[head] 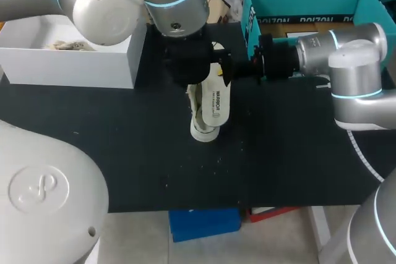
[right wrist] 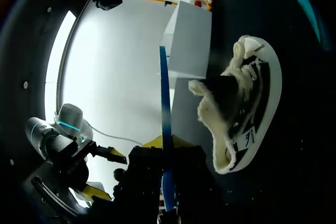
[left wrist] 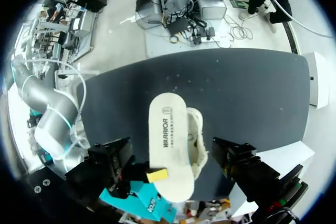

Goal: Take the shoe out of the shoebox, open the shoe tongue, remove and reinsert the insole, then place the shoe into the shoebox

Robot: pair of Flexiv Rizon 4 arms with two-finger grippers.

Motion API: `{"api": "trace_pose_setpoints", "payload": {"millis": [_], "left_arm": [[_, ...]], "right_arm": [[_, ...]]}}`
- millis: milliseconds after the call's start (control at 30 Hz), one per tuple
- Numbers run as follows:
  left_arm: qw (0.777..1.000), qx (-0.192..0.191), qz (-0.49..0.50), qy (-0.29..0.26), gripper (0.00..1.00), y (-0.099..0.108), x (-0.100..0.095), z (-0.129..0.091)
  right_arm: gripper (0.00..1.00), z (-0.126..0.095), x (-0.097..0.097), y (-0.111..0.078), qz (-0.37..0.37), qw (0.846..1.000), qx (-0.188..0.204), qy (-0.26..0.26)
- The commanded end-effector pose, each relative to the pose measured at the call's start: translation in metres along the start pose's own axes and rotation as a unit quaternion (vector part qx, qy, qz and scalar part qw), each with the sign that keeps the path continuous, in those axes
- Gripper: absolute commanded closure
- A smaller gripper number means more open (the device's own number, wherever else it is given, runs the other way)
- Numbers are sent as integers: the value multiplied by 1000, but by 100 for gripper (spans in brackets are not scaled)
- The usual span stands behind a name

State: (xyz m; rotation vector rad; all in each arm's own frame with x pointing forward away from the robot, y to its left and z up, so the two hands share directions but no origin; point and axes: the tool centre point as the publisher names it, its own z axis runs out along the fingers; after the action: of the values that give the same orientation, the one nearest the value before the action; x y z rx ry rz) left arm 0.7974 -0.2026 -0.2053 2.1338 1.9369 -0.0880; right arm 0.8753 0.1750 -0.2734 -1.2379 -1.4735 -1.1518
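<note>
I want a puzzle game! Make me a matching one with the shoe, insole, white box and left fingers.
1 shoe
2 insole
3 white box
4 left fingers

A wide open
B lying on the black table
C pinched by the right fingers
D far left of the table

Pairs: 1-B, 2-C, 3-D, 4-A

A matte black table (head: 284,165) lies under even light; pale specks dot its bare front surface.
</note>
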Motion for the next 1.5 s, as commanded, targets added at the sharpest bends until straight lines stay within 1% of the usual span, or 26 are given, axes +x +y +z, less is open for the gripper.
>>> {"api": "trace_pose_setpoints", "payload": {"millis": [33,300,467,800,1100,1233,1400,1500], "left_arm": [[1000,1,-1,11,0,3,-2,7],[1000,-11,4,-18,0,9,-5,11],[1000,-8,12,-22,0,18,-9,12],[1000,-11,22,-17,0,53,-12,5],[999,-12,26,-21,0,86,-9,0],[999,-14,26,-24,0,98,-6,3],[999,-9,30,-21,0,114,-1,8],[999,-2,30,-29,0,126,3,11]], "right_arm": [[100,0,0,0,1,1000,0,-1],[100,0,0,0,1,1000,0,-1],[100,0,0,0,1,1000,0,-1],[100,0,0,0,1,1000,0,-1],[100,0,0,0,1,1000,0,-1],[100,0,0,0,1,1000,0,-1],[100,0,0,0,1,1000,0,-1],[100,0,0,0,1,1000,0,-1]]}}
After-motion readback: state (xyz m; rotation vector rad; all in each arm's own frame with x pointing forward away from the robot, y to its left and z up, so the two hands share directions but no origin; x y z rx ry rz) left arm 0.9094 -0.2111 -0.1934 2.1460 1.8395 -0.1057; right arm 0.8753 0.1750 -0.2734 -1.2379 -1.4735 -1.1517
